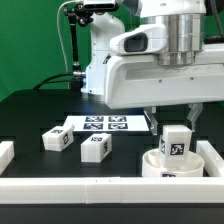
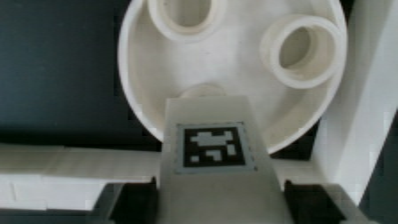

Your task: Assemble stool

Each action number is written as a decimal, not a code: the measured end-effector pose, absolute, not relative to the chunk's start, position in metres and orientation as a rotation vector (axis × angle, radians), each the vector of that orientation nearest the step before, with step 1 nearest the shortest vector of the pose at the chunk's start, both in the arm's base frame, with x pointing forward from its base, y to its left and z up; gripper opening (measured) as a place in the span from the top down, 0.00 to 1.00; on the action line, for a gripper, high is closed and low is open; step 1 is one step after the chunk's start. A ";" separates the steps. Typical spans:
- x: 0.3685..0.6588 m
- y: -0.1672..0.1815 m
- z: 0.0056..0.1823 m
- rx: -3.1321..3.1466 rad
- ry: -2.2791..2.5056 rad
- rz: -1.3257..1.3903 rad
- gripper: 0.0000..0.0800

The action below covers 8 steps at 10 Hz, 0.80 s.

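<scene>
The black table (image 1: 30, 112) carries the marker board (image 1: 100, 125), the seat (image 1: 155, 164), one leg (image 1: 54, 140) and a second leg (image 1: 94, 148).

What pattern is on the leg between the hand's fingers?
The leg is white plastic with a black-and-white square tag; clearest in the wrist view.

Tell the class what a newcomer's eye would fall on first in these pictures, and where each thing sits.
The white claw at the exterior view's right grips a tagged stool leg upright, right over the round seat. One spare leg and another spare leg lie on the black table, nearer the camera than the marker board.
</scene>
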<state>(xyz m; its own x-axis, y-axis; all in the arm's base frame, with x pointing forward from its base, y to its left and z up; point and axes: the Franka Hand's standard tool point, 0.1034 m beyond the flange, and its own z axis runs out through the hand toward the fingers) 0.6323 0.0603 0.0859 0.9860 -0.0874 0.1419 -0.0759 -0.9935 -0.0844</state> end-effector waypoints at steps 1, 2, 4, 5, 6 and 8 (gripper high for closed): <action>0.629 0.062 0.085 -3.034 0.235 -0.235 0.58; 0.630 0.063 0.085 -3.005 0.361 -0.227 0.58; 0.632 0.064 0.086 -2.942 0.562 -0.205 0.58; 0.633 0.066 0.086 -2.887 0.730 -0.183 0.58; 0.632 0.066 0.086 -2.844 0.841 -0.162 0.58; 0.631 0.079 0.086 -2.728 1.121 -0.120 0.58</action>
<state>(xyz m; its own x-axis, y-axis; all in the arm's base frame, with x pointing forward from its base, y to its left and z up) 0.6315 0.0791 0.0857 0.7108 -0.7034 0.0025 -0.6880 -0.6961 -0.2053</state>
